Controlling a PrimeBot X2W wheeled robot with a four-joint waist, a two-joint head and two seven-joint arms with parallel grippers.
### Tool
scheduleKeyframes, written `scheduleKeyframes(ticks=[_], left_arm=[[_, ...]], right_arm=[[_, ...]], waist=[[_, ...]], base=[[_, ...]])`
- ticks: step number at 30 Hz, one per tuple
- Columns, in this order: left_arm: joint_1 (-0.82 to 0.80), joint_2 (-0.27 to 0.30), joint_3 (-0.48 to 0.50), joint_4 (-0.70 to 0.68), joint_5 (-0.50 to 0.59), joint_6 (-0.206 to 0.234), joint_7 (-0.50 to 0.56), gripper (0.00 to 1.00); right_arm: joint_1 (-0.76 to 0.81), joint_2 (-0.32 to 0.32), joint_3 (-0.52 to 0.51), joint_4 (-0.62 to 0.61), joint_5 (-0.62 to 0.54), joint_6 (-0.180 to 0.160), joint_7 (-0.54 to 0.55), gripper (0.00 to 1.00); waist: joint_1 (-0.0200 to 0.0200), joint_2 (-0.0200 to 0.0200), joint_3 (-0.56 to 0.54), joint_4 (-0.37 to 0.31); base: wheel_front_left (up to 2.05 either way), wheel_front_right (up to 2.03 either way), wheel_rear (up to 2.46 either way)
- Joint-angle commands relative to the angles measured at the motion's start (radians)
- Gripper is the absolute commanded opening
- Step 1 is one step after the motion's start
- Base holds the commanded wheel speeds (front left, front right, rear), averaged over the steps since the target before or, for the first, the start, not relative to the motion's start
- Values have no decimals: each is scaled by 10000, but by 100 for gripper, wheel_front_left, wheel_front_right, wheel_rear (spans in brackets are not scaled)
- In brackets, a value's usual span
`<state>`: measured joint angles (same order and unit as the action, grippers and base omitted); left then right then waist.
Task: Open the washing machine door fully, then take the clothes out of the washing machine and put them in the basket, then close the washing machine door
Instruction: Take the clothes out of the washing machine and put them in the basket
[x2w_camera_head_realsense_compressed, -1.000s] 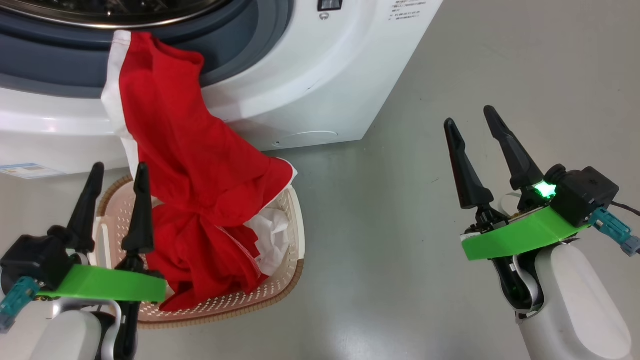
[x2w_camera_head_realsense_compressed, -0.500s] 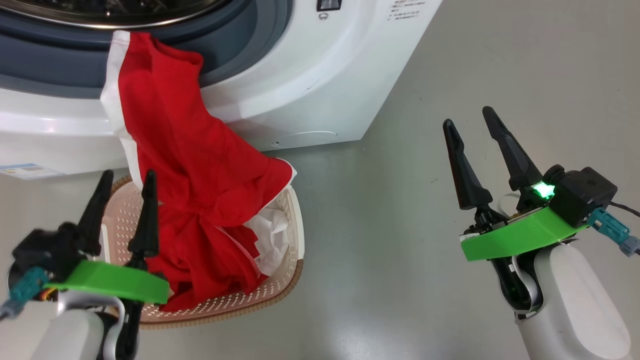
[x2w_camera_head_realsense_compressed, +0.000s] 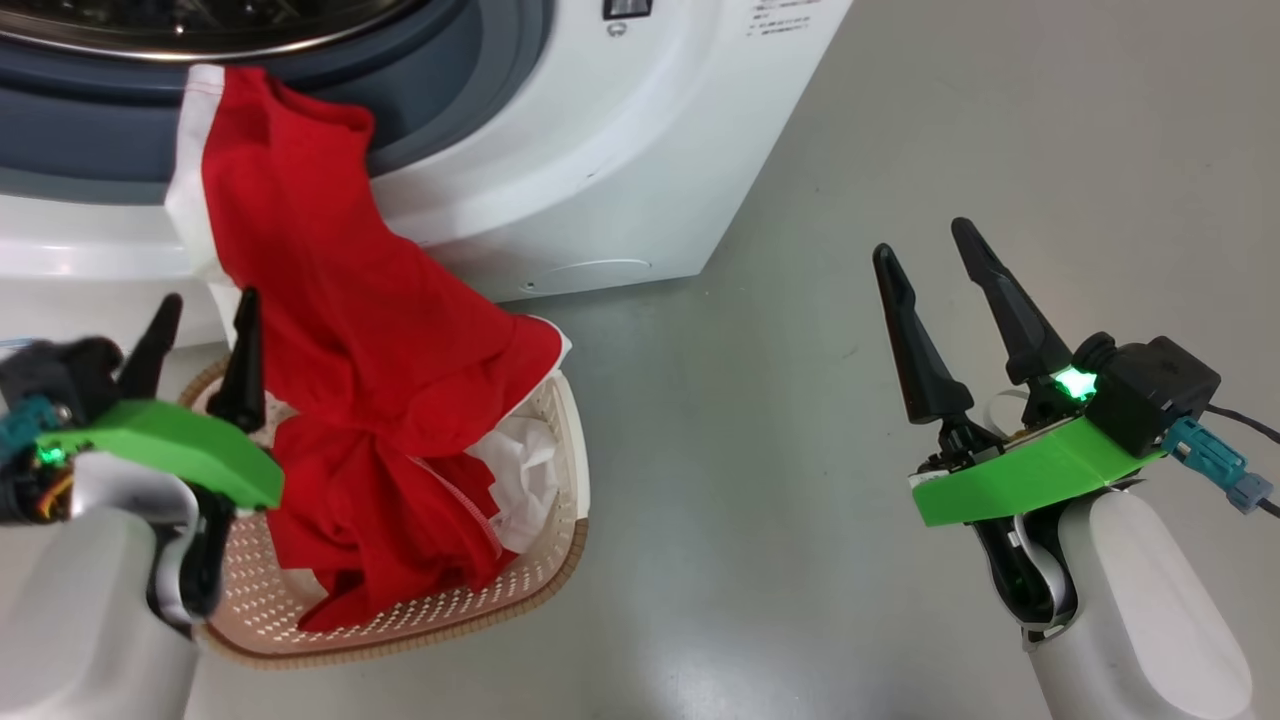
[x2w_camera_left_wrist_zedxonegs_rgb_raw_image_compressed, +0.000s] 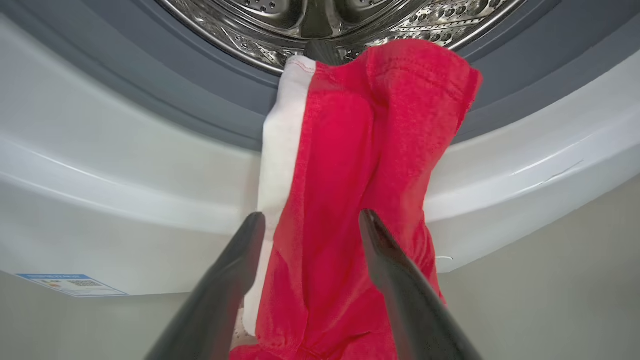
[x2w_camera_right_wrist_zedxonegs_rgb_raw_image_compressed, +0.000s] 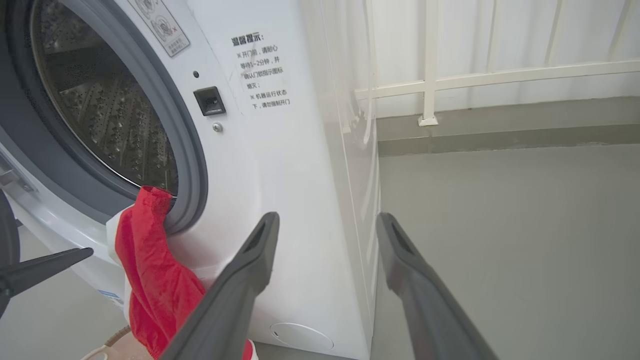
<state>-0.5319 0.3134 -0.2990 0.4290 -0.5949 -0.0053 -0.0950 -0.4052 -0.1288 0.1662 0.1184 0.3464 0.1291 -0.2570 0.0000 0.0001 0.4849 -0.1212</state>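
Observation:
The red clothes (x2w_camera_head_realsense_compressed: 330, 330) with white trim hang from the washing machine (x2w_camera_head_realsense_compressed: 600, 150) drum rim down into the cream basket (x2w_camera_head_realsense_compressed: 572, 470) on the floor, where their lower part lies bunched. My left gripper (x2w_camera_head_realsense_compressed: 205, 300) is open just left of the hanging cloth, above the basket's left side. In the left wrist view the left gripper (x2w_camera_left_wrist_zedxonegs_rgb_raw_image_compressed: 312, 215) points at the clothes (x2w_camera_left_wrist_zedxonegs_rgb_raw_image_compressed: 340, 165), which hang behind the gap between its fingers; whether it touches them I cannot tell. My right gripper (x2w_camera_head_realsense_compressed: 920, 240) is open and empty over bare floor at the right. The washing machine door is out of view.
The steel drum (x2w_camera_right_wrist_zedxonegs_rgb_raw_image_compressed: 105, 115) stands uncovered inside its grey rubber ring (x2w_camera_right_wrist_zedxonegs_rgb_raw_image_compressed: 192, 165). Grey floor (x2w_camera_head_realsense_compressed: 800, 560) spreads right of the machine and basket. A white railing (x2w_camera_right_wrist_zedxonegs_rgb_raw_image_compressed: 475, 75) and a low kerb run along the back. A blue label (x2w_camera_left_wrist_zedxonegs_rgb_raw_image_compressed: 70, 285) marks the machine's lower corner.
My left gripper has moved lower and now points at the hanging cloth. The head camera has shifted slightly. The right gripper and the clothes stay put.

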Motion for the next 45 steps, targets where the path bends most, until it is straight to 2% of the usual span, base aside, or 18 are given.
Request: scheduleKeyframes(ticks=[1,9,17,25,26,27,28,29,37,45], left_arm=[[-583,299,331,399,-122,-134,46,100],[-2054,338,309,2858,-184,-570,-62,100],[-3239,196,34,4564,-162,-964,-348,100],[-3884,-116,-422,5442,-208,-1189,-628,100],[-3924,-136,-474,5522,-234,-1204,-647,83],[-3960,-154,-522,5596,-268,-1216,-666,44],[-3994,-168,-572,5655,-296,-1225,-703,25],[-4022,-178,-624,5705,-319,-1232,-746,0],[-3965,-242,-1167,5552,-707,-1251,-1134,0],[-3550,-9,-1709,4878,-1134,-1252,-1430,0]], right_arm=[[164,74,191,-247,60,16,-48,100],[92,198,127,-307,29,16,-48,100],[5,224,113,-307,45,16,-48,100],[17,251,62,-307,22,16,-48,100],[17,252,55,-305,18,16,-48,100],[18,251,50,-303,16,16,-48,100],[18,249,46,-301,15,16,-48,100],[20,248,43,-301,14,16,-48,100],[33,229,48,-266,23,16,-48,100],[91,193,22,-266,5,16,-48,100]], waist=[[0,-1,62,-93],[0,-1,286,-276],[0,-1,389,-349],[0,-1,408,-318],[0,-1,404,-311],[0,-1,400,-304],[0,-1,397,-295],[0,-1,393,-286],[0,-1,329,-185],[0,-1,251,-78]], base=[[0,0,0],[0,0,0],[0,0,0],[0,0,0],[0,0,0],[0,0,0],[0,0,0],[0,0,0],[0,0,0],[0,0,0]])
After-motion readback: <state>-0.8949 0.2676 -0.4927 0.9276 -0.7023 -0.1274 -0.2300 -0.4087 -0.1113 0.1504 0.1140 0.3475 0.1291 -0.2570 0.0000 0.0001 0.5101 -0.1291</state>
